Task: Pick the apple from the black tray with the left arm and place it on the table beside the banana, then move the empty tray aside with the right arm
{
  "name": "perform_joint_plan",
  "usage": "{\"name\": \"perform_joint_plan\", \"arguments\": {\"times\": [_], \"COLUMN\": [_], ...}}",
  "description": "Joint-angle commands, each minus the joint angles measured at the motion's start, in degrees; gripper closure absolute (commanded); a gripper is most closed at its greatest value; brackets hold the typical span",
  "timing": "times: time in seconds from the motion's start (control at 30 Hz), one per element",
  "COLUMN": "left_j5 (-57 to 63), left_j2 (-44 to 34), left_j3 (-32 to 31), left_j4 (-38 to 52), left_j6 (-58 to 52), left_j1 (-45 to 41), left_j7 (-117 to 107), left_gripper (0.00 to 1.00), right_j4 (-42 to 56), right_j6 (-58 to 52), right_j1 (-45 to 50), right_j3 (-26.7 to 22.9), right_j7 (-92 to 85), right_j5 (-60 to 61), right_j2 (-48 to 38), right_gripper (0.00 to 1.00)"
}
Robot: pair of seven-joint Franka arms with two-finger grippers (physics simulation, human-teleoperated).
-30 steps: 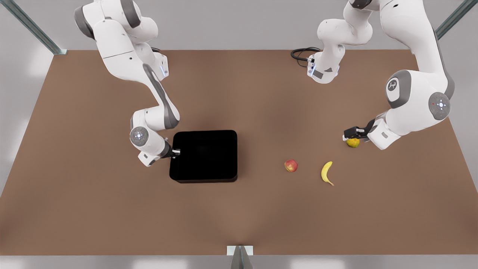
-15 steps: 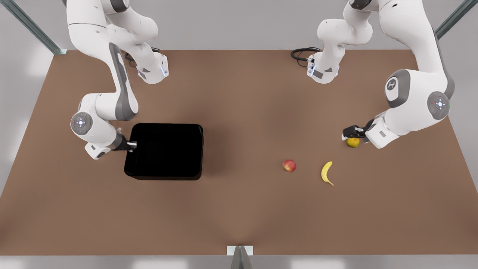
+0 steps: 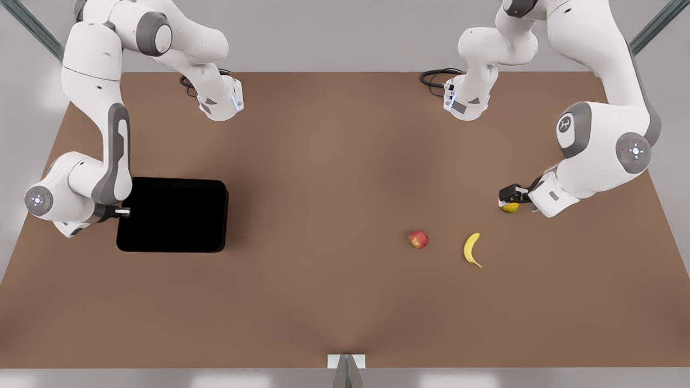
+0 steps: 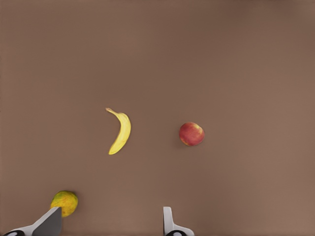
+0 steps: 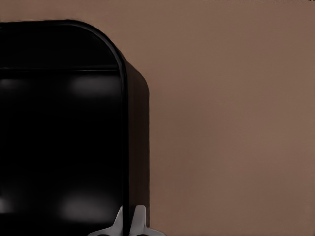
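The black tray [image 3: 172, 215] is held up off the brown table [image 3: 345, 302] far toward the front view's left, its inside bare; the right gripper [image 3: 123, 212] meets it at the rim on its outer side, and in the right wrist view its two pale fingertips [image 5: 139, 222] stand pinched on the tray's thin rim [image 5: 124, 147], one on each side of the wall, so the jaws are closed on the black tray; the right arm [image 3: 89, 172] folds down from its base at the far edge. The apple [image 3: 418, 239] lies on the bare table well apart from the tray, just beside the banana [image 3: 471, 249], which lies toward the front view's right of it; the two are near but not touching, and the left wrist view shows the same pair, apple [image 4: 191, 133] and banana [image 4: 119, 132], with a gap of tabletop between them. The left gripper [image 3: 509, 195] hangs just above a dull yellow-green round fruit [image 3: 510, 207] beyond the banana; its fingers [image 4: 169, 222] are spread wide and hold nothing, with that fruit [image 4: 64, 202] just beside one finger.
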Motion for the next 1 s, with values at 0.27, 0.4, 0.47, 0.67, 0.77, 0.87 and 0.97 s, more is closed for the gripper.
{"name": "perform_joint_plan", "arguments": {"times": [0.27,0.4,0.47,0.67,0.77,0.87,0.97], "left_j5": [0.1,0.2,0.2,0.1,0.2,0.6,0.4], "left_j2": [0.5,0.4,0.4,0.6,0.5,0.5,0.5], "left_j3": [-0.2,-0.2,-0.2,-0.2,-0.2,-0.1,-0.2], "left_j4": [0.2,0.3,0.3,0.3,0.3,0.4,0.4], "left_j6": [0.0,0.0,0.0,0.0,0.0,0.0,-0.1], "left_j1": [-0.3,-0.4,-0.4,-0.3,-0.5,0.0,0.0], "left_j7": [1.1,1.1,1.1,1.2,1.0,1.1,1.1], "left_gripper": [0.0,0.0,0.0,0.0,0.0,0.0,0.0], "right_j4": [2.8,20.9,21.1,25.4,25.4,25.4,25.5], "right_j6": [0.7,-24.0,-24.5,-22.6,-22.6,-22.5,-22.5], "right_j1": [-0.1,4.4,10.2,16.4,16.2,16.1,15.2], "right_j3": [-0.3,0.4,0.7,0.3,0.2,-0.1,-0.1], "right_j7": [-22.1,-12.5,-1.4,11.5,11.4,11.3,11.3], "right_j5": [1.9,7.8,11.4,11.4,11.2,11.1,10.9], "right_j2": [2.0,-0.2,-1.9,-1.5,-1.5,-1.5,-1.4], "right_gripper": [0.14,0.0,0.0,0.0,0.0,0.0,0.0]}}
